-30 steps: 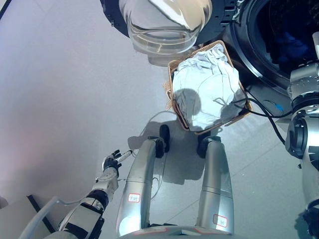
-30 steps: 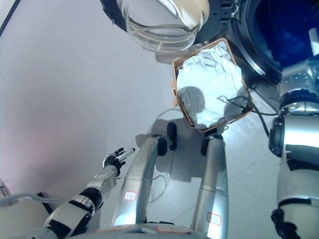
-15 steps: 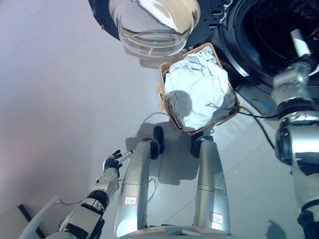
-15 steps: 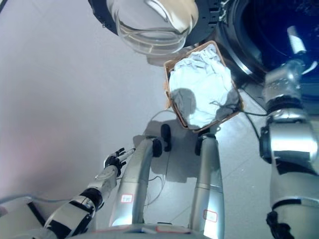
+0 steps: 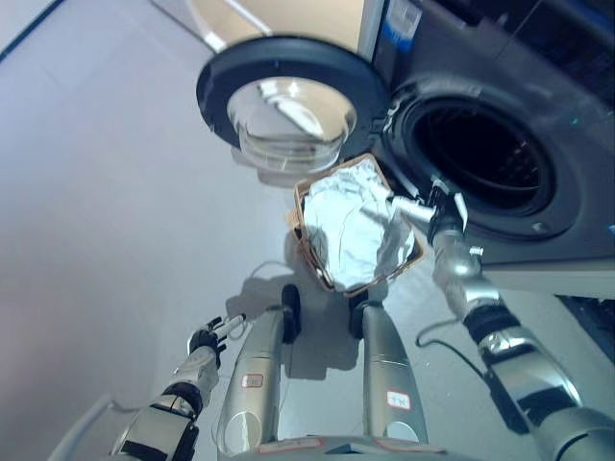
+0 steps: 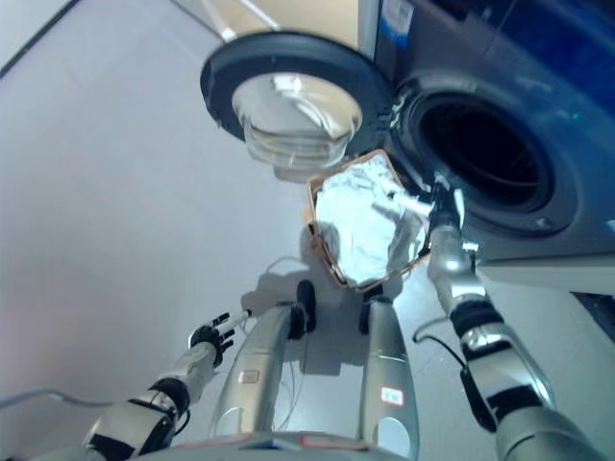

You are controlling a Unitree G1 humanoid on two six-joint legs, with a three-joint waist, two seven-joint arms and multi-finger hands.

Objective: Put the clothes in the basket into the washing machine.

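A brown wicker basket (image 5: 306, 245) heaped with white clothes (image 5: 351, 226) stands on the floor just before the washing machine, whose dark drum opening (image 5: 480, 158) gapes at the upper right. My right hand (image 5: 434, 211) hovers at the basket's right rim, between clothes and drum. Its fingers are straight, and one white tip (image 5: 405, 206) points left over the cloth. Whether it touches the cloth I cannot tell. My left hand (image 5: 204, 340) hangs low at the lower left, fingers relaxed and holding nothing, far from the basket.
The washer's round door (image 5: 283, 106) with its glass bowl is swung open to the left, right above the basket's far end. The machine's grey front (image 5: 567, 221) fills the right side. Pale grey floor (image 5: 115, 192) spreads to the left.
The camera has tilted up, so the washer's door now shows whole, and more of its front. My right hand has come down from by the drum to the basket's right rim. The left hand stays idle.
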